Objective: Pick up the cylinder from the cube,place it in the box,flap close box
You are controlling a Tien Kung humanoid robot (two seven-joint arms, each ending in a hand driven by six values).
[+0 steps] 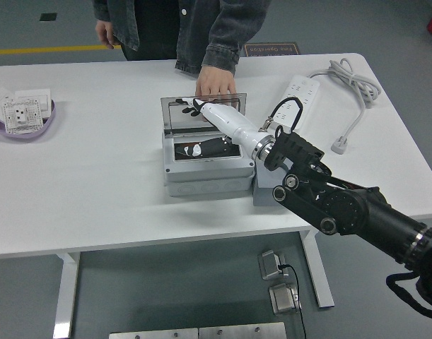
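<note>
The grey box (205,176) stands mid-table with its clear lid (180,116) raised upright at the back. My right hand (201,107), white with black fingertips, reaches in from the right and lies against the lid's upper part, fingers stretched out and holding nothing. A person's hand (216,85) rests on the lid's top edge just behind my fingers. My thumb, dark with white parts, is over the box's opening; a reddish-brown strip of the cylinder shows behind it. A grey cube (264,192) sits against the box's right side, partly under my forearm. The left arm is out of view.
A white power strip (298,99) with its cable and plug (341,146) lies at the back right. A purple dish (32,127) with white socket plates sits at the far left. The person stands at the table's far edge.
</note>
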